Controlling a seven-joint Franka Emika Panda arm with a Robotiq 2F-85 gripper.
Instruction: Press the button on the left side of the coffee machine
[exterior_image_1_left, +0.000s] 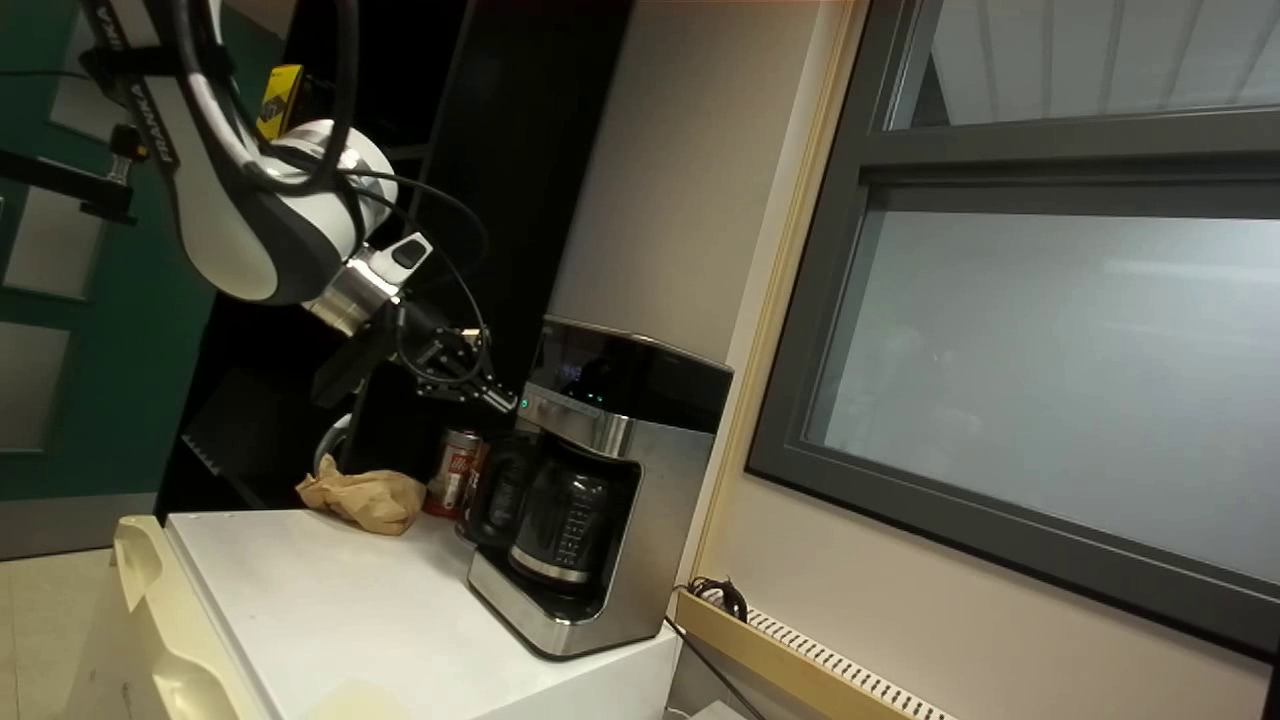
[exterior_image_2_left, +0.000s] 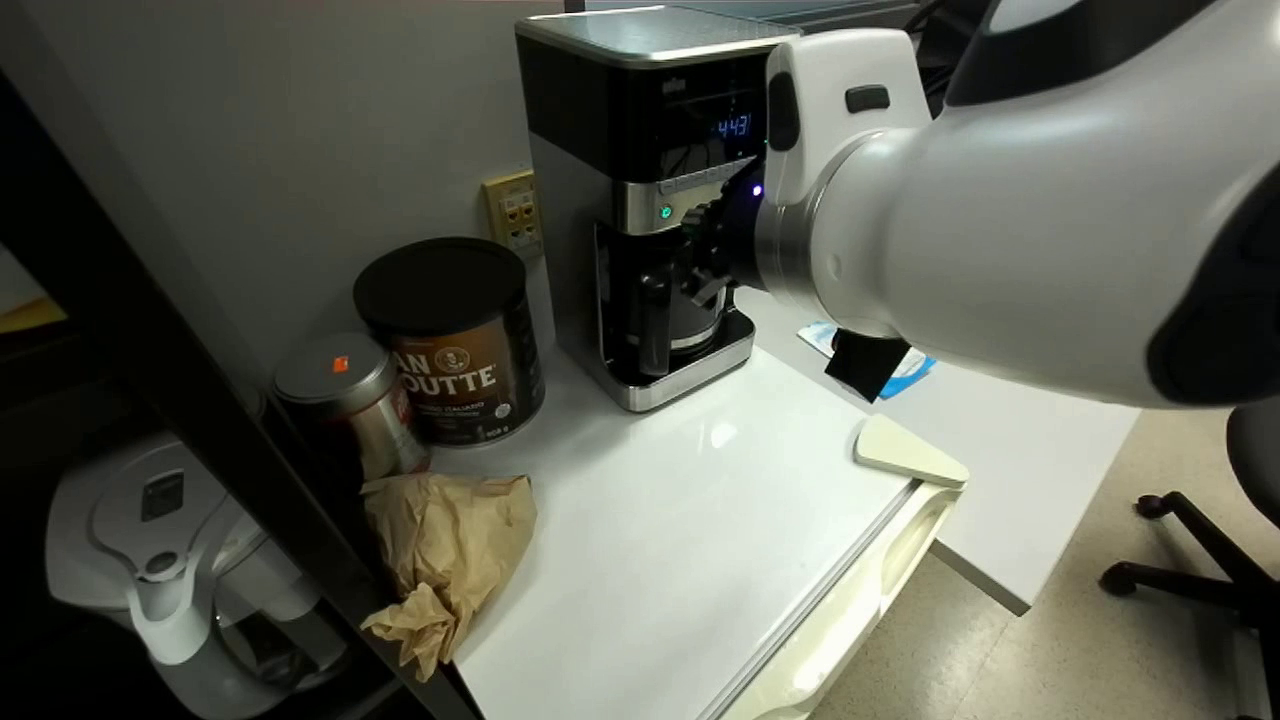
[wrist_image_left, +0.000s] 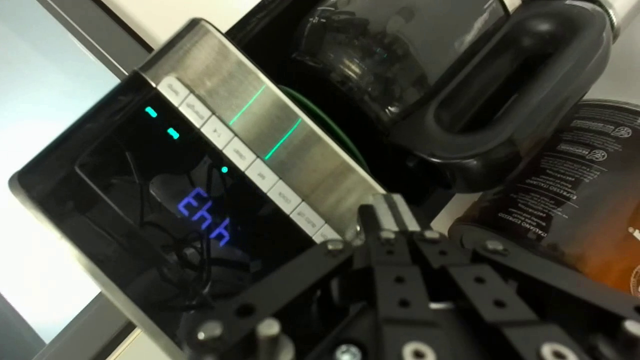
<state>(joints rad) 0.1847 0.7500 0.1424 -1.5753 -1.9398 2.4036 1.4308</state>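
The coffee machine (exterior_image_1_left: 680, 500) is a boxy black and steel drip maker, also in an exterior view (exterior_image_2_left: 575, 270). Its glass carafe (exterior_image_1_left: 565, 520) sits inside. A round button with a green light is at the left end of the silver band (exterior_image_1_left: 524, 403), and it also shows in an exterior view (exterior_image_2_left: 666, 212). My gripper (exterior_image_1_left: 506, 402) is shut and empty, its fingertips very close to this button; I cannot tell if they touch. In the wrist view the fingertips (wrist_image_left: 395, 212) lie over the band's end and hide the button. A row of flat buttons (wrist_image_left: 240, 150) runs along the band.
A large black coffee can (exterior_image_2_left: 455, 385) and a smaller can (exterior_image_2_left: 345, 390) stand left of the machine. A crumpled brown paper bag (exterior_image_2_left: 465, 540) lies near them on the white cabinet top (exterior_image_2_left: 630, 560). A wall and window (exterior_image_1_left: 1040, 380) are beside the machine.
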